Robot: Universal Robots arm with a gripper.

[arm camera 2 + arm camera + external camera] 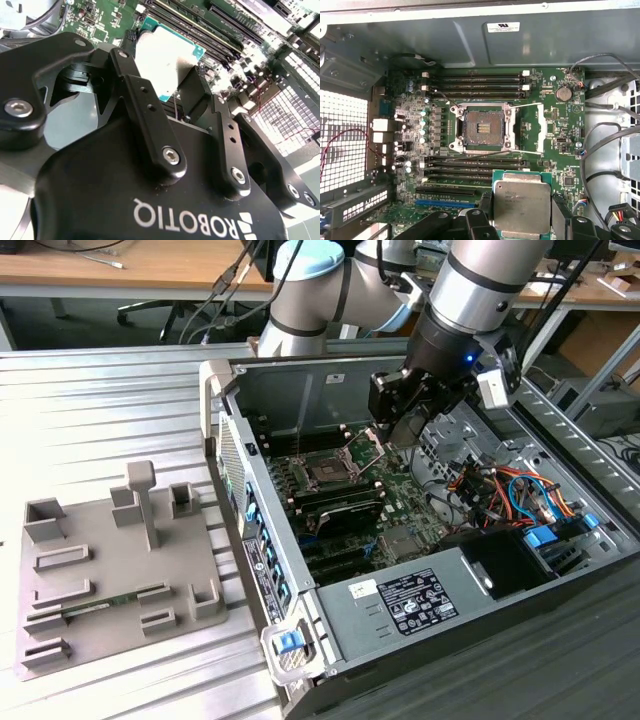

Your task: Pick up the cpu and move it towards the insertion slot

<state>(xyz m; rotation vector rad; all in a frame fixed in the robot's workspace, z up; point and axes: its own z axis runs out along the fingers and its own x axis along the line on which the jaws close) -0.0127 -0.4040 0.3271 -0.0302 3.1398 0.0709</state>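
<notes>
One black two-fingered gripper (520,227) holds the cpu (521,201), a small flat square chip with a silvery metal top and a thin green rim, its fingers (150,120) closed against two opposite edges of the chip, as both wrist views show. The pick-up is therefore done, by my reading: the chip hangs clear of any support, carried above the green motherboard (555,125) inside the open grey metal computer case (330,390).

What is left is the approach and the placement into the socket. The insertion slot (482,127), a square dark socket in a silver metal frame with its hinged retention plate swung open to one side, lies bare and unoccupied in the first wrist view. The chip is near it but not over it; a bank of long black memory slots (475,167) lies between the two. In the exterior view the gripper (405,425) hovers just beside the socket (328,472), toward that view's right.

The case lies on its side on a ribbed grey metal table (100,410). On the exterior view's left, well apart from the case, sits a grey moulded fixture tray (110,560) with raised holders. Bundled orange, blue and black cables (500,490) fill the case's far corner. Behind the table stand wooden desks (120,270).
</notes>
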